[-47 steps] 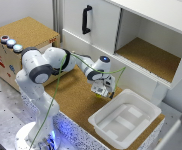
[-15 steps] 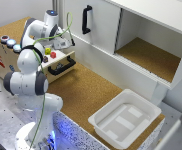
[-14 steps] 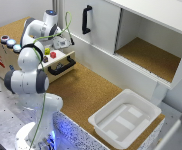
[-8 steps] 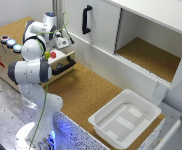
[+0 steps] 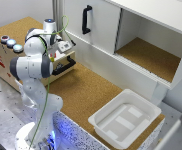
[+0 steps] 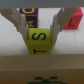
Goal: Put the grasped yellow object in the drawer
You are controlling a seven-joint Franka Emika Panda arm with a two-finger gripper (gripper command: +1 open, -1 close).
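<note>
1. In the wrist view you see the gripper with its two pale fingers clamped on the yellow object, one finger on each side of it.
2. The yellow object is a small block with dark letters on it; an "S" shows on the face toward the camera.
3. You can see that the block hangs above the inside of the drawer, whose tan wooden front edge runs across the picture near the camera. Whether the block touches the drawer floor, you cannot tell.
4. Behind the block, other lettered blocks lie in the drawer: a purple block with a yellow letter, and a red block.
5. In the exterior view you find the arm bent over the brown box with the cork top, at the exterior view's left.
6. The drawer's black bar handle shows just below the arm's wrist; here the arm hides most of the gripper, and the block shows only as a small yellow spot.
7. On the box top sit three round buttons.
8. The white plastic tray lies well apart, on the cork table toward the exterior view's right.
9. The white cabinet door with a vertical black handle stands behind the arm.
</note>
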